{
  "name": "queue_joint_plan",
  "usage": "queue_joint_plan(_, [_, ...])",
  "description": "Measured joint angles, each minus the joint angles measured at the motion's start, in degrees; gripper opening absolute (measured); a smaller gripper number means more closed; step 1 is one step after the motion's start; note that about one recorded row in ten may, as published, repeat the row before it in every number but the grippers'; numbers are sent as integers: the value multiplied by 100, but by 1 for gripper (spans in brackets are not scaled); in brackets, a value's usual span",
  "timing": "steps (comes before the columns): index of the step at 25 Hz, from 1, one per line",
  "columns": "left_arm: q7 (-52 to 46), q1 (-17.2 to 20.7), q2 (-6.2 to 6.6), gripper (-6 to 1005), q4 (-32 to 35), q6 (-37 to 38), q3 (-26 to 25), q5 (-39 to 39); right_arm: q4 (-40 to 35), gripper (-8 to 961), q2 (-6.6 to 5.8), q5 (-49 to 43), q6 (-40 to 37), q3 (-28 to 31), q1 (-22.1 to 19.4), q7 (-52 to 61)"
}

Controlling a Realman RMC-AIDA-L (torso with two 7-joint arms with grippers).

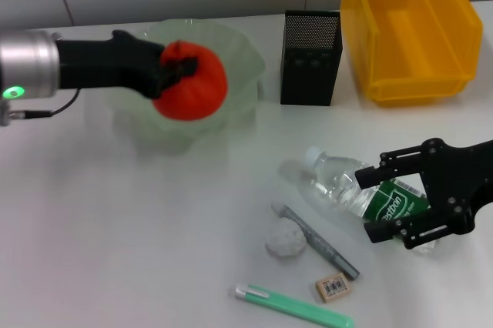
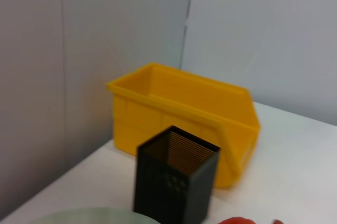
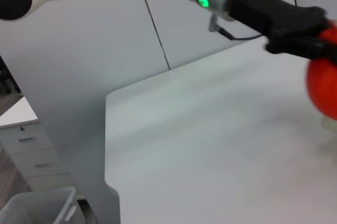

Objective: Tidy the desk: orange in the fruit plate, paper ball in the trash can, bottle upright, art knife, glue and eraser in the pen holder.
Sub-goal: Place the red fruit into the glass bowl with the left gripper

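Observation:
My left gripper (image 1: 179,72) is shut on the orange (image 1: 196,91) and holds it just over the pale green fruit plate (image 1: 248,57). A sliver of the orange (image 2: 237,220) shows in the left wrist view. The clear bottle (image 1: 339,183) with a green label lies on its side. My right gripper (image 1: 376,205) is open, held well above the bottle's labelled end. The paper ball (image 1: 286,240), a grey glue stick (image 1: 317,242), the eraser (image 1: 333,287) and the green art knife (image 1: 296,306) lie near the front edge. The black mesh pen holder (image 1: 310,58) stands behind them.
A yellow bin (image 1: 408,28) stands at the back right beside the pen holder (image 2: 176,182). In the right wrist view, a grey bin (image 3: 37,208) stands on the floor beyond the table's corner. A white wall lies close behind the table.

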Motion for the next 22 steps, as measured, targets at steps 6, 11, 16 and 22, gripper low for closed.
queue_joint_plan(6, [-4,-115,-9,68,-407,-1689,1110,-660,17,776,48,-1,10,-6,46,-13])
queue_joint_plan(11, [-9,-136,-21,62,-428,-2687,1816,-827,70,777,67,-5,68,-120,75,-17])
queue_joint_plan(16, [-17,-138,-27,63,-494,-3203,2048,-905,185,777,67,-10,166,-231,71,-47])
queue_joint_plan(22, [-17,-144,-31,83,-586,-3354,2146,-963,233,776,65,-13,234,-235,77,-81])
